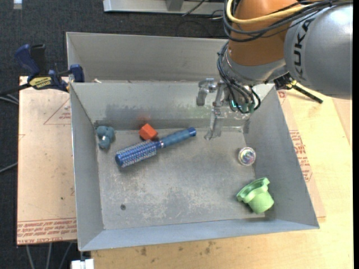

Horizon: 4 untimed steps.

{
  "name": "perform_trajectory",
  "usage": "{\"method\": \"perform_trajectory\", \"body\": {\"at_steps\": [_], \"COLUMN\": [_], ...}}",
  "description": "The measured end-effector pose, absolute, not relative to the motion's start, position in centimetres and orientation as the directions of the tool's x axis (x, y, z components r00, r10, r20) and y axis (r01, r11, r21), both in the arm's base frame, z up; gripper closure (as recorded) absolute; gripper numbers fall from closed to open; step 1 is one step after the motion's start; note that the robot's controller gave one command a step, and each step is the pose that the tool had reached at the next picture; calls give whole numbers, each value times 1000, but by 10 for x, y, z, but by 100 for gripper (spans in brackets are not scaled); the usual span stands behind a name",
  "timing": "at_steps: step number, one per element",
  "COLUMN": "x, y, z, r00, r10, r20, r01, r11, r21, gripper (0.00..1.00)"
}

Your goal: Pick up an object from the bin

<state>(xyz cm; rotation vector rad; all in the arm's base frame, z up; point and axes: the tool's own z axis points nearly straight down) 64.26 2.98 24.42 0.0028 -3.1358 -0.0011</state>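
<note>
My gripper (229,129) hangs over the back right part of the bin, open, with nothing between its fingers. One fingertip (211,134) is just right of the handle end of a blue hairbrush (154,147), which lies slanted across the middle of the floor. A small shiny round thing (246,156) lies a little in front of the gripper, apart from it. A small orange block (147,131) sits just behind the brush.
A green cup-shaped thing (256,195) lies on its side near the front right corner. A small blue-grey lump (104,136) sits at the left wall. The arm, with its orange cover and cables, hangs over the bin's back right.
</note>
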Motion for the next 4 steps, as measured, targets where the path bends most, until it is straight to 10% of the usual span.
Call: {"method": "perform_trajectory", "body": {"at_steps": [2,4], "x": [649,641], "y": [47,49], "z": [101,70], "r00": [-998,-986], "r10": [59,169], "r20": [3,-3], "r01": [59,169], "r11": [998,986], "r21": [2,3], "gripper": [0,0]}}
